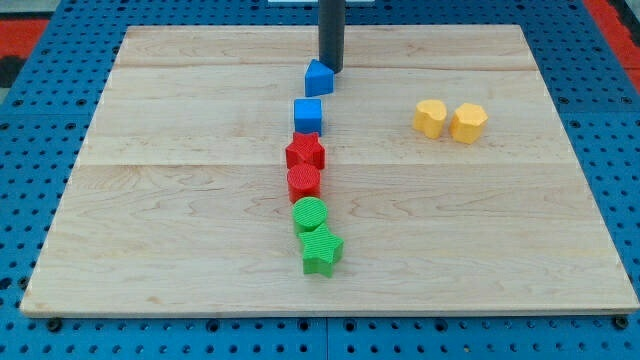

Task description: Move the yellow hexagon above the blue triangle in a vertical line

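Observation:
The yellow hexagon (468,122) lies at the view's right, touching a second yellow block (431,117) of rounded shape on its left. The blue triangle (319,78) sits near the view's top centre, at the head of a column of blocks. My tip (331,68) stands just above and right of the blue triangle, touching or nearly touching it. The yellow hexagon is far to the right of and slightly below the blue triangle.
Below the blue triangle runs a vertical column: a blue cube (308,114), a red star (305,152), a red cylinder (304,182), a green cylinder (310,214) and a green star (321,250). The wooden board (150,200) lies on a blue perforated table.

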Tool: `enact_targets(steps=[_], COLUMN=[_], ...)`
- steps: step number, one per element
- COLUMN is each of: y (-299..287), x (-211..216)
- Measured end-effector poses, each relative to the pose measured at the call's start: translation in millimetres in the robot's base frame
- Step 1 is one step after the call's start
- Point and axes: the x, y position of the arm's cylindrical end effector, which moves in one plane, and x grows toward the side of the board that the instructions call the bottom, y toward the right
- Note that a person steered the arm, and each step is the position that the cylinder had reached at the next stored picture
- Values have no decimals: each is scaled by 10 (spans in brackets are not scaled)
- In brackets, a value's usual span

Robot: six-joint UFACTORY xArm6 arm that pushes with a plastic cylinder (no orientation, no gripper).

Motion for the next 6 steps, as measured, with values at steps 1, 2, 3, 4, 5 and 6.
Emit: enact_targets(steps=[1, 2, 3, 4, 5, 6], y=[0, 0, 32, 464, 1657, 2303], x=[132, 231, 384, 147, 125, 828])
